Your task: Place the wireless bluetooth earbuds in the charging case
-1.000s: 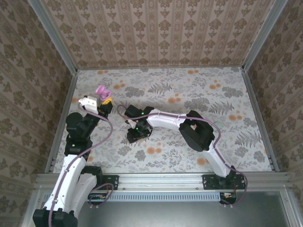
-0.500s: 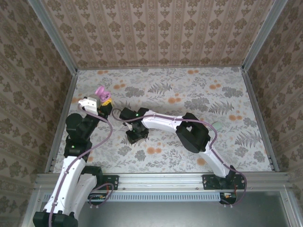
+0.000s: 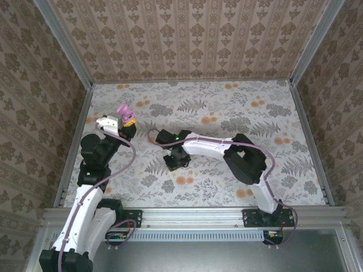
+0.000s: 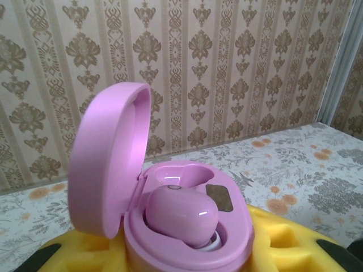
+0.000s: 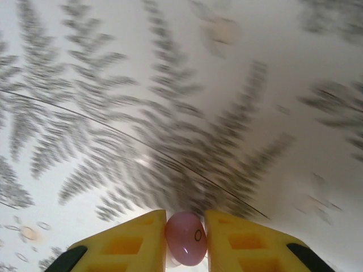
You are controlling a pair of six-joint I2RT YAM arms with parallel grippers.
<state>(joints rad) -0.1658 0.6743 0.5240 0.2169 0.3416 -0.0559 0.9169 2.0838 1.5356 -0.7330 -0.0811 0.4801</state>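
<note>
Damask-papered walls [image 3: 187, 39], floral fern-print tabletop [image 3: 295, 170]

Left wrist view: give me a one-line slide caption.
Open pink charging case gripped between yellow fingers, one earbud seated, the other socket empty.

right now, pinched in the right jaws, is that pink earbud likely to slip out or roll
Probably slippery: the earbud is glossy and rounded, pinched only at its sides by flat yellow pads, so it could squirt out. Dropped, it would likely roll; no flat face shows.
</note>
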